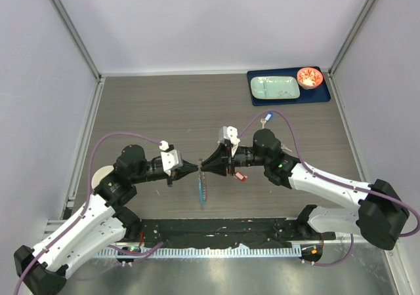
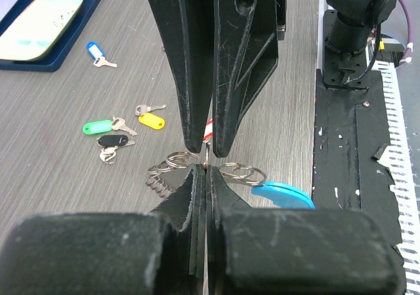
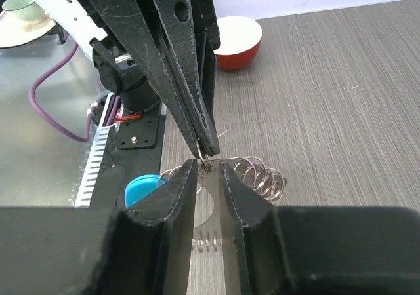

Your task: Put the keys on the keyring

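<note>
Top external view, above counter point(image 1: 144, 105) middle: hold left jaws clamped shut on keyring point(image 1: 202, 191). Close right jaws, now narrowly apart, slowly around its wire loop, without twisting. Then fetch keys point(image 2: 98, 126) lying aside.

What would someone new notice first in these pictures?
The black left gripper and right gripper stand tip to tip over the middle of the grey table. At their tips is the silvery wire keyring with its bright blue crescent; small keys with coloured tags lie scattered beyond.
</note>
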### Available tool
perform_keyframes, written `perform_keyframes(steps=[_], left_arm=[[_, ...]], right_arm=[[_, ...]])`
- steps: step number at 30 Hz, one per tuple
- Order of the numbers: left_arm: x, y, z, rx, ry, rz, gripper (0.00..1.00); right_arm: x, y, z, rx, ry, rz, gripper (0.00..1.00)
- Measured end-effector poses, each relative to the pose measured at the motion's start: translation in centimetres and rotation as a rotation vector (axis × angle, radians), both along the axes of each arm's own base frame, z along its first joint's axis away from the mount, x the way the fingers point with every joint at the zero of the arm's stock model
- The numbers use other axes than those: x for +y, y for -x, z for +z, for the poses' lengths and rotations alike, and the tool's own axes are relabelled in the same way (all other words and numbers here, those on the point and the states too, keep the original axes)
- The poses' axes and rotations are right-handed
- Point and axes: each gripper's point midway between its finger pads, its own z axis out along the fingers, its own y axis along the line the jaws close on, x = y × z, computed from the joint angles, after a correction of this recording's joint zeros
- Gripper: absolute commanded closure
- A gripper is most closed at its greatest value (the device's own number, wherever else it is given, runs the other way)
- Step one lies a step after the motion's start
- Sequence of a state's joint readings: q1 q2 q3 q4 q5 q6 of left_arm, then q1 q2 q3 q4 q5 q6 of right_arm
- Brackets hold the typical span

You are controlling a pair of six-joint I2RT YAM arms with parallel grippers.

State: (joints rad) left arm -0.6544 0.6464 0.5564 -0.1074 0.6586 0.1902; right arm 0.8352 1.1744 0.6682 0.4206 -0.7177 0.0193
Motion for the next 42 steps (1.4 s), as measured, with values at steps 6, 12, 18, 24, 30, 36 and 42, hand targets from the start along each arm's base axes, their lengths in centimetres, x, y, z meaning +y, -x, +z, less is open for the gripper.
perform_keyframes(steps=[6, 12, 18, 24, 30, 36, 42], left_arm=[[-0.1, 0.0, 0.1, 0.003, 0.004, -0.006, 1.00], [-0.2, 0.1, -0.1, 0.020, 0.004, -0.006, 0.93], [-0.3, 0.0, -0.8, 0.035, -0.020, -0.014, 0.82], [-0.5, -0.1, -1.2, 0.054, -0.036, -0.024, 0.78], [-0.6, -0.2, -1.4, 0.063, -0.042, -0.024, 0.77], [-0.7, -0.3, -1.9, 0.083, -0.057, -0.023, 0.76], [-0.8, -0.4, -2.0, 0.094, -0.065, -0.024, 0.78]], right_arm=[[0.1, 0.1, -0.1, -0.012, 0.001, 0.014, 0.94], [0.1, 0.0, -0.3, -0.044, 0.012, 0.019, 0.99], [-0.2, -0.1, -0.9, -0.053, 0.064, 0.018, 0.99], [-0.5, 0.1, -1.9, -0.048, 0.107, 0.022, 0.99], [-0.4, 0.3, -2.0, -0.052, 0.120, 0.028, 0.99], [-0.4, 0.4, -2.2, -0.053, 0.126, 0.029, 0.99], [-0.4, 0.5, -2.2, -0.055, 0.126, 0.029, 0.99]])
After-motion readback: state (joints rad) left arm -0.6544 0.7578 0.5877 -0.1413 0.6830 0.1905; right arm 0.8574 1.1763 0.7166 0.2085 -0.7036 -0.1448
